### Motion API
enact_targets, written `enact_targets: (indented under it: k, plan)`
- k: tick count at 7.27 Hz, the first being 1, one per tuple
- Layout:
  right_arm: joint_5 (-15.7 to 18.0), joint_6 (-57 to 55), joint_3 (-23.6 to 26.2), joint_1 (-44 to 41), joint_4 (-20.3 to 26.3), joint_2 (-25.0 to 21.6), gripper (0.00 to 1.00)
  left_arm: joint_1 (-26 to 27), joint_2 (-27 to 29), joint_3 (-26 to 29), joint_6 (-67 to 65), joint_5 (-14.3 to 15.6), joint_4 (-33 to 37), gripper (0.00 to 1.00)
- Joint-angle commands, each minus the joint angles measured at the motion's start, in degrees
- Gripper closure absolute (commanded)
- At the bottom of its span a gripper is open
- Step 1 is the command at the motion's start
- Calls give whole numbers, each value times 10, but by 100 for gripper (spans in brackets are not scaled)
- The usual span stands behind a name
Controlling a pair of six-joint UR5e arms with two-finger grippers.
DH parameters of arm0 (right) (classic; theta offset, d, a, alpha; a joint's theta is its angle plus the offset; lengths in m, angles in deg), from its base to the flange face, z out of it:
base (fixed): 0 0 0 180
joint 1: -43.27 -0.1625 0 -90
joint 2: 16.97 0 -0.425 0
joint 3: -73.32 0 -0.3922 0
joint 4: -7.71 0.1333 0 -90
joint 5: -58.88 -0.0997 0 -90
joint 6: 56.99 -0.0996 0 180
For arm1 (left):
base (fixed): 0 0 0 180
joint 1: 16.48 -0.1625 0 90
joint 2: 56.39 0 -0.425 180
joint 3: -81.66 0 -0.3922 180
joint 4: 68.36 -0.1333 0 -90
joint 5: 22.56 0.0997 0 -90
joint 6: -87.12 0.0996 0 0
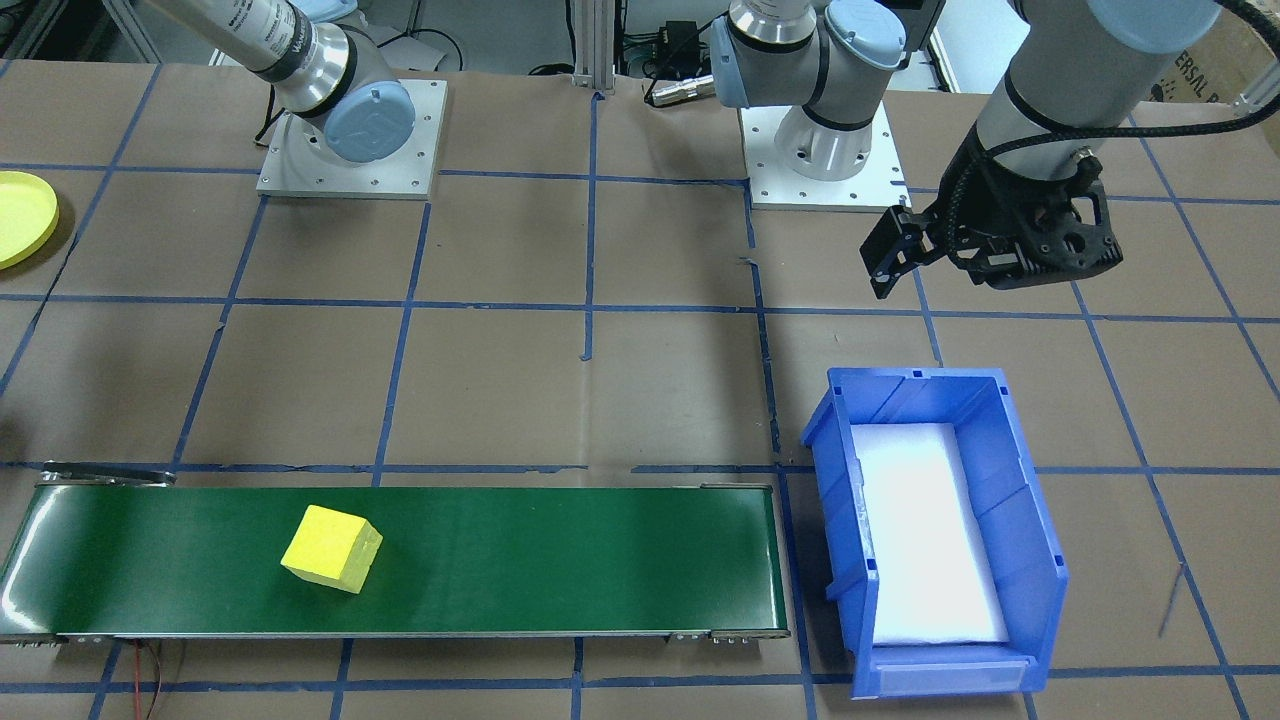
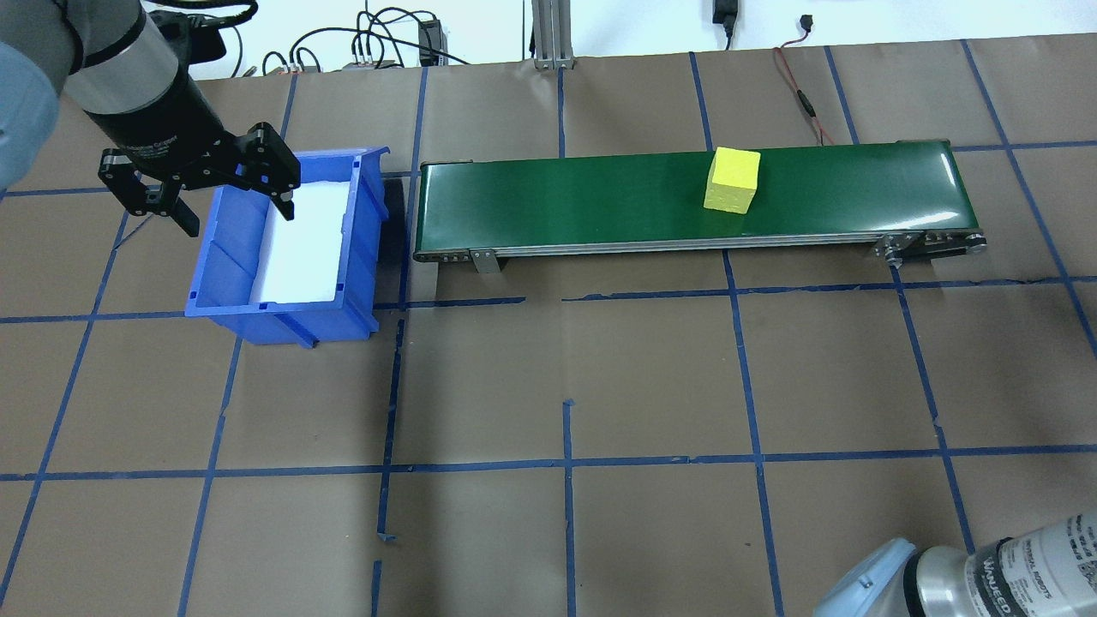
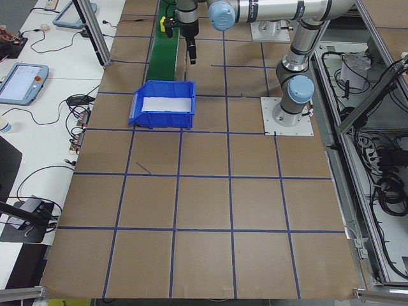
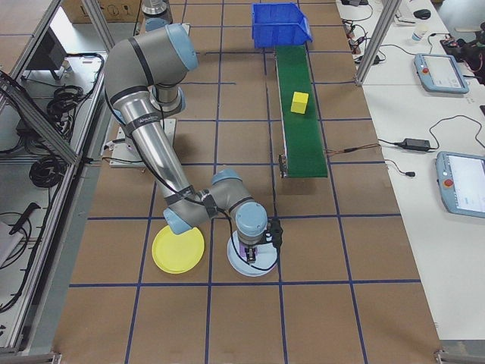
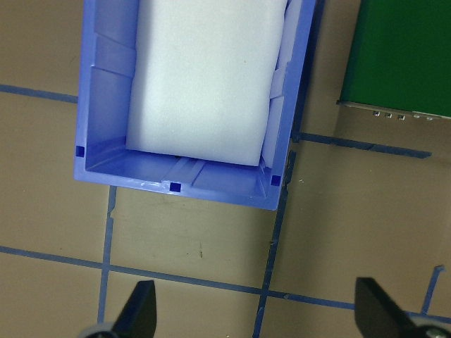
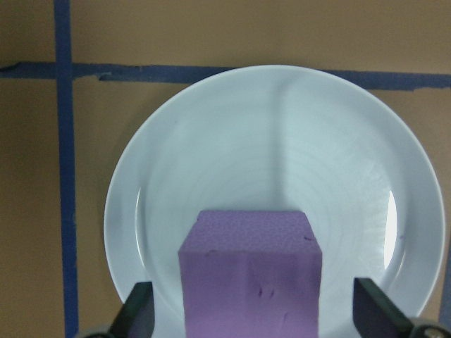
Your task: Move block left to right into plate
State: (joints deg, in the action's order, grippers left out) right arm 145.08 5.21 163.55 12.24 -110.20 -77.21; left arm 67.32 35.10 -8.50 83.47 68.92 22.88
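Right wrist-mounted view gives me the right gripper (image 6: 254, 317) spread wide, fingers clear of the purple block (image 6: 250, 274) sitting on a pale plate (image 6: 282, 141); the yellow plate (image 4: 178, 249) lies just beside, bare; a yellow block (image 2: 733, 180) rests on the green belt (image 2: 600, 201); my left gripper (image 5: 257, 310) hangs wide open and holding nothing over the blue bin (image 5: 106, 98).
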Motion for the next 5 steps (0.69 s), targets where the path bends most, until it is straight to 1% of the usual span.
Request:
enact_targets:
  k: [1, 2, 3, 4, 5]
  plan:
    - [-5, -8, -2, -34, 50, -49, 0, 0, 1, 1, 1, -1, 0, 0]
    - [-6, -44, -4, -79, 56, -64, 0, 0, 1, 1, 1, -1, 1, 0]
    - [-21, -87, -14, -130, 56, -66, 1, 2, 1, 1, 1, -1, 1, 0]
    - [-47, -131, -46, -171, 57, -66, 1, 2, 0, 1, 1, -1, 1, 0]
    - [-56, -179, -51, -210, 61, -66, 1, 2, 0, 1, 2, -1, 1, 0]
